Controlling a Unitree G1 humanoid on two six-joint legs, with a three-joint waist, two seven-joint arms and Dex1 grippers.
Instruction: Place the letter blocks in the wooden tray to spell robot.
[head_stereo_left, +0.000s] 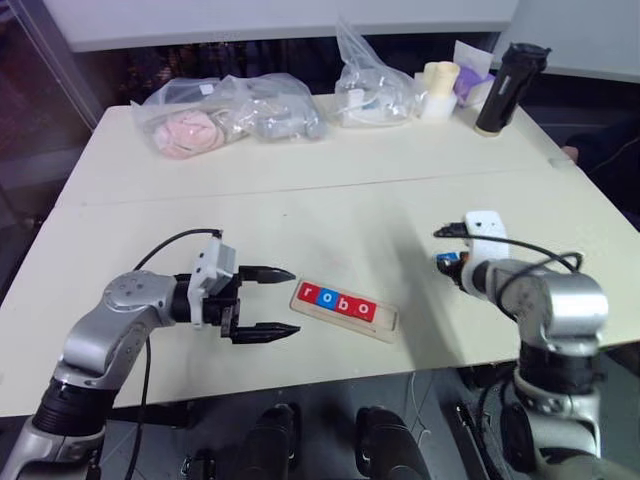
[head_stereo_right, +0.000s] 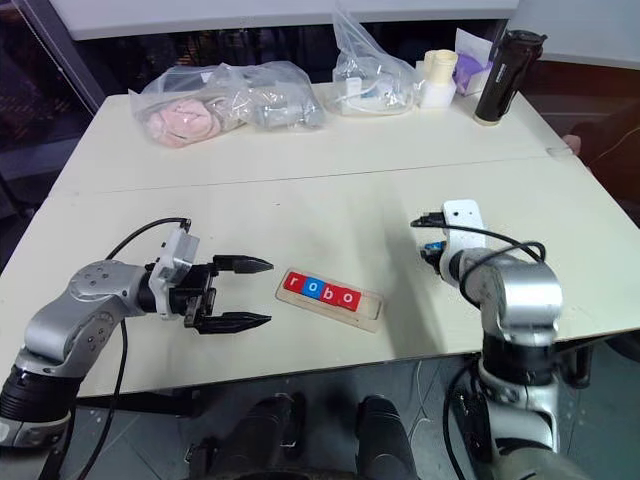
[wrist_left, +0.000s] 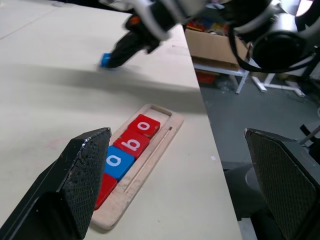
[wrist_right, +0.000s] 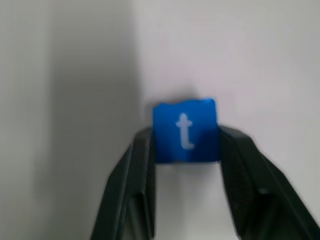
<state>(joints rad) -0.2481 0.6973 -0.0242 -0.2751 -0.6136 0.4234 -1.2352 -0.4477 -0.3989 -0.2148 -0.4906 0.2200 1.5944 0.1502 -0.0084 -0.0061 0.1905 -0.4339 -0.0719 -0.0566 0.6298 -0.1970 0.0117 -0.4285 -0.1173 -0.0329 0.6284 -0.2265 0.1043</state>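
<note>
- We see the table (head_stereo_left: 330, 190), pale and wide, carrying everything; clear bags (head_stereo_left: 230, 115) and a dark bottle (head_stereo_left: 510, 88) sit along its far edge, well apart from the work.
- Near the front edge, between our two arms, lies the wooden tray (head_stereo_left: 388, 322). Four letter blocks (head_stereo_left: 336, 302) sit in its slot, reading r, o, b, o in red, blue, red, red, and the end of the slot nearest our right arm is bare.
- Our left claw (head_stereo_left: 268, 302) hangs just beside the tray's near end, its two fingers spread wide with nothing between them.
- Our right claw (wrist_right: 186, 150) is clamped on the last piece, the blue "t" block (wrist_right: 185, 131), off to the right of the tray and near the table surface.
- We judge the step in hand to be the final one: four letters are placed and only the t is left.
- Next, we would need to carry the t across to the bare end of the slot, turn it so it reads in line with its neighbours, lower it flat beside the last o, then release.
</note>
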